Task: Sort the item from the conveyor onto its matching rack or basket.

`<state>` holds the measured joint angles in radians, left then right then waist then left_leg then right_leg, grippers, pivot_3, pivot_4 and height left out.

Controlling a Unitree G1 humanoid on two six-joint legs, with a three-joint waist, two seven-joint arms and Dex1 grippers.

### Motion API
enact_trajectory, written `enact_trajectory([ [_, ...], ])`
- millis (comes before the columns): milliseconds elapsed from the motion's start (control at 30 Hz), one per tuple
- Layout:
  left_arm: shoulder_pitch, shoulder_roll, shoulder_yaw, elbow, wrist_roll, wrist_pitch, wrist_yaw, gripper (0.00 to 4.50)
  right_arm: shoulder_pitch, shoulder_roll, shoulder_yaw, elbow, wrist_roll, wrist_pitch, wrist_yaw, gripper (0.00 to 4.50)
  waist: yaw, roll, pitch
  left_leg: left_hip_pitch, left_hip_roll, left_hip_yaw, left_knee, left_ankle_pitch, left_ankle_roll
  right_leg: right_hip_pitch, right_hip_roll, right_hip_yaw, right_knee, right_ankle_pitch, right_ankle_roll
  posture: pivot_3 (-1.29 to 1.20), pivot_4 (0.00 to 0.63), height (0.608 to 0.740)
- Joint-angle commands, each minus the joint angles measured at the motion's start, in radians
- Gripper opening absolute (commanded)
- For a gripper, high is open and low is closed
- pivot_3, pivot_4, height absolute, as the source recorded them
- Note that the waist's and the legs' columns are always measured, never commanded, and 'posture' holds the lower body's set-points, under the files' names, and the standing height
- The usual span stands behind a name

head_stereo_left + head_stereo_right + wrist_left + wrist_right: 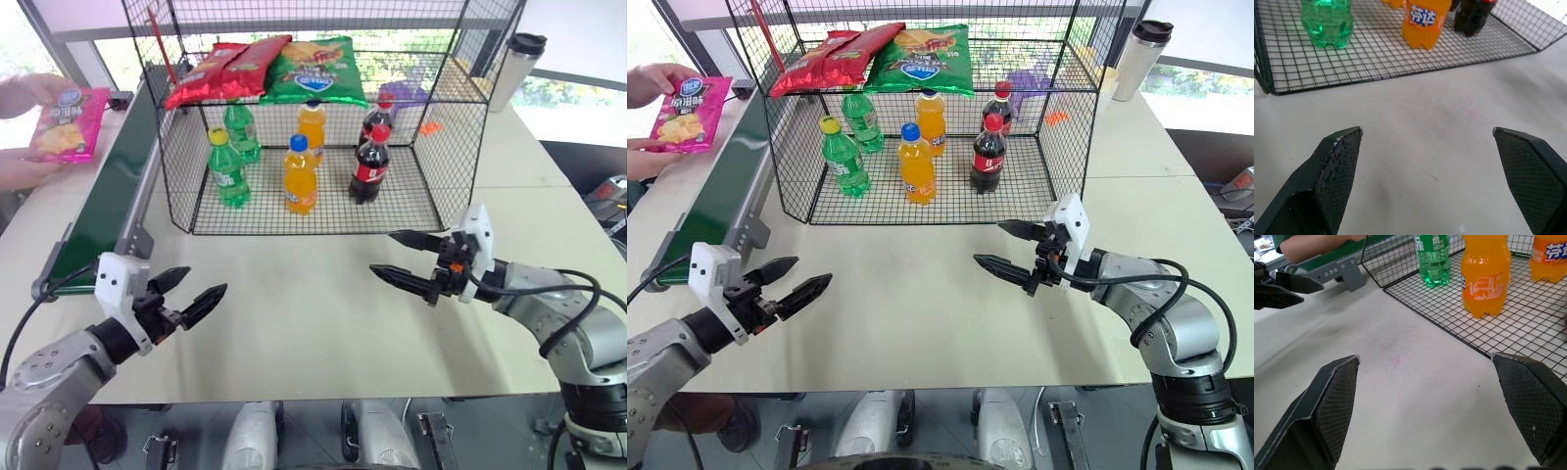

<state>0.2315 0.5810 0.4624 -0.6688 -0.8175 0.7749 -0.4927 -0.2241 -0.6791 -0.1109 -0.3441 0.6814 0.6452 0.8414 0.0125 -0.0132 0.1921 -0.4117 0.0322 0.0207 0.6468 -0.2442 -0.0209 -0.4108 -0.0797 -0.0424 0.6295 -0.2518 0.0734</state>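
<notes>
— Location of the shiny magenta-pink chip bag [67, 124]?

— At the table's far left corner, held in a person's hands [29, 93] beside the long dark-green conveyor belt [108, 191]. Not on the black wire-mesh rack [167, 157].

— Claws?

— Left gripper [192, 294] and right gripper [400, 258]: both spread wide, empty, hovering over the bare white table [294, 313] near its front edge, before the rack.

Little can be read: the near orange soda bottle [1423, 22] on the rack's lower floor bears white Chinese characters on a blue label, while the round blue logo on the pink chip bag [70, 122] is too small to read.
</notes>
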Motion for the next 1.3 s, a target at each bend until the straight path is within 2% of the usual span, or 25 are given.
enact_trajectory([
  [33, 0.004, 0.008, -0.004, -0.030, -0.010, -0.023, -0.006, 4.45, -0.030, 0.005, 0.000, 0.005, -0.010, -0.027, 0.011, 4.50, 0.000, 0.000, 0.000, 0.000, 0.000, 0.000, 0.000, 0.000, 0.000, 0.000, 0.000, 0.000, 0.000, 0.000, 0.000, 0.00, 0.150, 0.740],
  [133, -0.015, 0.009, -0.008, -0.026, 0.019, -0.046, 0.014, 4.45, -0.036, 0.003, 0.004, 0.014, -0.015, -0.032, 0.017, 4.50, 0.001, 0.000, 0.000, 0.000, 0.000, 0.001, 0.000, 0.000, 0.000, 0.000, 0.000, 0.001, 0.000, 0.000, 0.000, 0.00, 0.150, 0.740],
  [667, -0.037, -0.014, -0.024, -0.028, -0.026, -0.040, 0.048, 4.45, -0.070, 0.009, 0.015, 0.043, -0.037, -0.036, 0.027, 4.50, 0.000, 0.000, 0.000, 0.000, 0.000, 0.001, 0.000, 0.000, 0.000, 0.000, 0.000, 0.001, 0.000, 0.000, 0.000, 0.00, 0.150, 0.740],
  [1300, -0.096, 0.009, -0.095, 0.009, 0.039, -0.062, 0.047, 4.45, -0.072, 0.042, 0.024, 0.042, -0.063, -0.043, 0.016, 4.50, 0.000, 0.000, 0.000, 0.000, 0.000, 0.001, 0.000, 0.000, 0.000, 0.000, 0.001, 0.001, 0.000, 0.000, 0.000, 0.00, 0.150, 0.740],
])
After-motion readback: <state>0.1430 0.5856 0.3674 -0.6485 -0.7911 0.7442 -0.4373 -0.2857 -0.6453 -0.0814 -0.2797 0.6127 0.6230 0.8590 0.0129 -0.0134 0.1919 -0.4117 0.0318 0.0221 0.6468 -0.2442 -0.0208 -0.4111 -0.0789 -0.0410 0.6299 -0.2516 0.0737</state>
